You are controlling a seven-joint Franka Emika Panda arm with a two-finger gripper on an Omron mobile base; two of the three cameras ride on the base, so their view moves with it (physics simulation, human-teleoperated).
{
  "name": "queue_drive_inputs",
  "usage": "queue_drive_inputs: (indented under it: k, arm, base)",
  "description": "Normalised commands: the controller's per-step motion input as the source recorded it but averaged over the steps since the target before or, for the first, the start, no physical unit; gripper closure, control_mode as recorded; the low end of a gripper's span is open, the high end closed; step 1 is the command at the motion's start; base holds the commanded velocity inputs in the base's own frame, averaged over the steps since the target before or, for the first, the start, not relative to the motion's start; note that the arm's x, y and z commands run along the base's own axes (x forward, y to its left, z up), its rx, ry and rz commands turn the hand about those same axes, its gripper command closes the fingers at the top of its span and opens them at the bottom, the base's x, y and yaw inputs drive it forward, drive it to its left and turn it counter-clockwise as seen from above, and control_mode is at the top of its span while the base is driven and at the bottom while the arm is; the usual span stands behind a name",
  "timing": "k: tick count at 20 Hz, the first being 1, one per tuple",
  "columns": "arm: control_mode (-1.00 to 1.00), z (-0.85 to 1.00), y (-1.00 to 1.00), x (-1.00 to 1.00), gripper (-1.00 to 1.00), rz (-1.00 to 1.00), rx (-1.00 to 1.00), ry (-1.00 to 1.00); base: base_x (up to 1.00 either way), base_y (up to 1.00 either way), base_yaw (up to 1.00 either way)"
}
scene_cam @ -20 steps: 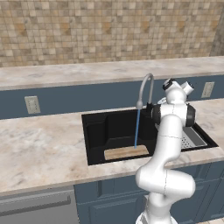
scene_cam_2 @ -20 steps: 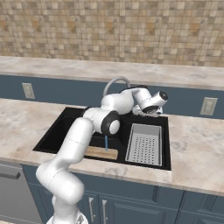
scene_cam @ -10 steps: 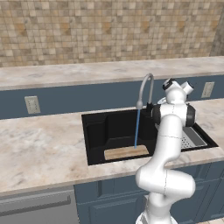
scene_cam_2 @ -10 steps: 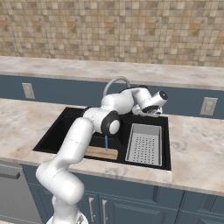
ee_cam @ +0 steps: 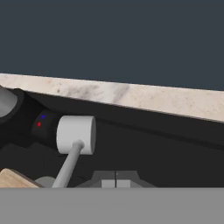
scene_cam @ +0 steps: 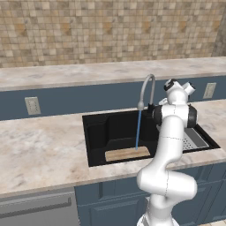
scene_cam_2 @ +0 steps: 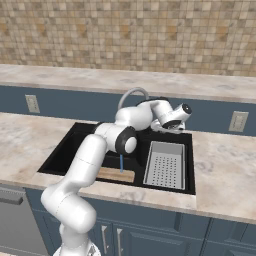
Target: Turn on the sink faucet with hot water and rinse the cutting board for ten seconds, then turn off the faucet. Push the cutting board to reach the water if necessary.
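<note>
The sink faucet [scene_cam: 147, 86] arches over the black sink [scene_cam: 97, 132], and a thin blue stream of water [scene_cam: 138, 130] falls from its spout onto the right end of the tan cutting board [scene_cam: 126, 154], which lies flat along the basin's front wall. My gripper [ee_cam: 116, 180] is shut on nothing and hovers to the right of the faucet base [scene_cam_2: 169, 128]. In the hand view, the faucet's grey handle knob [ee_cam: 76, 134] and its lever [ee_cam: 67, 168] lie just left of my fingertips. The dark faucet base there carries a red and a blue dot [ee_cam: 41, 121]. A corner of the cutting board [ee_cam: 12, 180] shows at lower left.
A grey perforated tray [scene_cam_2: 164, 164] fills the sink's right section. Marble counter [scene_cam: 39, 150] flanks the basin on both sides, with a blue backsplash and wall outlets [scene_cam: 32, 105] behind. My own arm crosses in front of the sink's right half.
</note>
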Motion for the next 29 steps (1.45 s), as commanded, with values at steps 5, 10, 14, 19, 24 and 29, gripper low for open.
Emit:
queue_drive_inputs:
  k: [5, 10, 14, 19, 24, 29]
  arm:
    - [-1.0, -0.19, 0.37, -0.01, 1.0, 0.0, -0.02, 0.0]
    - [-1.0, -0.19, 0.39, -0.04, 1.0, 0.0, -0.02, 0.0]
    - [-1.0, -0.2, 0.4, -0.06, 1.0, 0.0, -0.02, 0.0]
    - [-1.0, -0.18, 0.39, -0.05, 1.0, 0.0, -0.02, 0.0]
    - [-1.0, -0.19, 0.39, -0.07, 1.0, 0.0, -0.02, 0.0]
    - [-1.0, -0.2, 0.42, -0.07, 1.0, 0.0, -0.02, 0.0]
  base:
    - [0.0, 0.0, 0.0]
    - [0.0, 0.0, 0.0]
    - [0.0, 0.0, 0.0]
    - [0.0, 0.0, 0.0]
    - [0.0, 0.0, 0.0]
    - [0.0, 0.0, 0.0]
